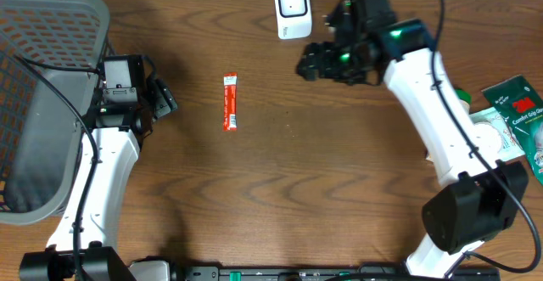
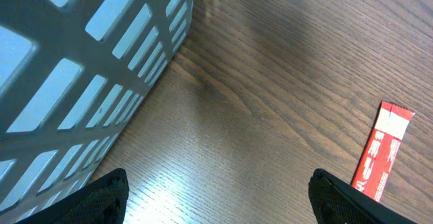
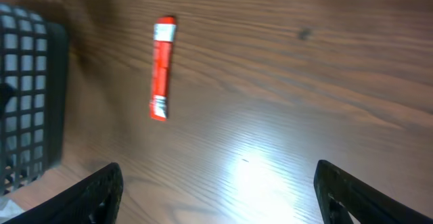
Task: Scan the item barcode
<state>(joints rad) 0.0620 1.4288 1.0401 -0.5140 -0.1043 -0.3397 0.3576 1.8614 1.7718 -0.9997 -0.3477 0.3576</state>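
The item, a slim red sachet [image 1: 230, 103], lies flat on the wooden table between the two arms; it also shows in the left wrist view as the sachet [image 2: 381, 153] and in the right wrist view as the sachet [image 3: 162, 68]. A white barcode scanner [image 1: 293, 9] stands at the table's far edge. My left gripper [image 1: 165, 99] is open, left of the sachet, with nothing between its fingers [image 2: 101, 197]. My right gripper [image 1: 307, 63] hovers open above the table just below the scanner, right of the sachet, its fingers [image 3: 342, 193] empty.
A grey plastic basket [image 1: 34, 103] fills the left side of the table, close behind the left arm; its wall [image 2: 81, 68] shows in the left wrist view. Green and white packages [image 1: 513, 120] lie at the right edge.
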